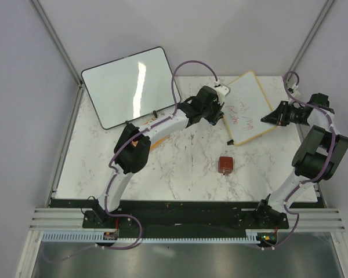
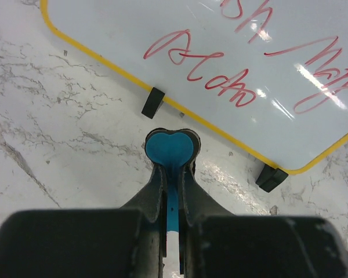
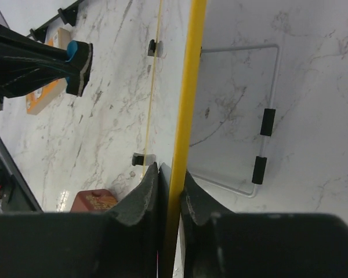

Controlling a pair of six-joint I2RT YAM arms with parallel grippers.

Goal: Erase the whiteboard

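Clamping the right-hand edge of the small whiteboard (image 1: 250, 109), the right gripper (image 1: 268, 117) has both fingers pressed against the thin yellow frame, as its own wrist view shows edge-on (image 3: 173, 180); the board sits toward the far right of the marble table (image 1: 180, 171), turned at an angle, its white face covered in red handwriting (image 2: 232, 87); two black clip feet (image 2: 153, 102) sit on its lower edge against the marble; a wire stand (image 3: 261, 145) with black sleeves shows on the back side of the board in the right wrist view; the left gripper (image 1: 218, 113) sits just beside the board's lower left edge, its fingers (image 2: 156, 191) together around a blue pad (image 2: 170, 147) with a rounded, heart-like tip; seen from the left wrist, that tip lies over bare marble just short of the yellow frame, between the two feet, and whether it touches the table cannot be told; the writing nearest the pad looks unsmudged; a larger black-framed whiteboard (image 1: 127, 87), blank and catching a streak of light, leans at the far left of the table, well apart from the small one; a reddish-brown block (image 1: 225, 165) rests on the marble nearer the arm bases, below the small board and apart from both grippers.
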